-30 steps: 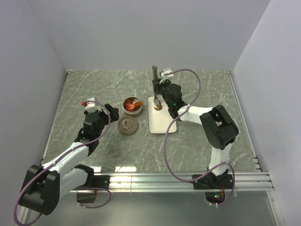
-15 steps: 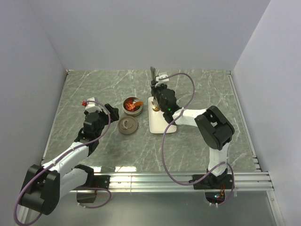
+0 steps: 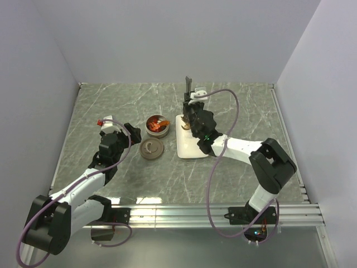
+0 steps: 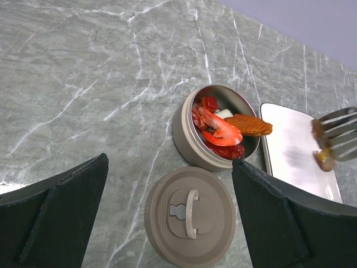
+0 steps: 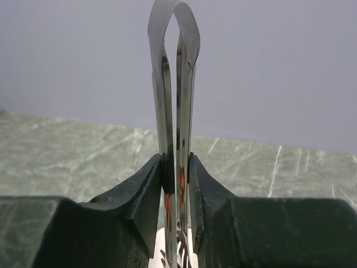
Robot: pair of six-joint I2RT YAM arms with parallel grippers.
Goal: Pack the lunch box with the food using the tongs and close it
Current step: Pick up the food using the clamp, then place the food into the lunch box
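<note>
The lunch box is open on the marble table, with a shrimp, red pieces and an orange-brown piece of food inside. Its brown lid lies flat just in front of it. My right gripper is shut on the tongs, held upright over the far end of the white plate. The tongs' tips pinch a small brown piece, blurred. My left gripper hangs open to the left of the lid.
Grey walls enclose the table on three sides. A metal rail runs along the near edge by the arm bases. A small red part sits on the left arm near the left wall.
My right gripper has squeezed the tongs narrower, and the tongs' top has swung slightly right. The right arm's elbow moved right and nearer. The left arm has not moved.
</note>
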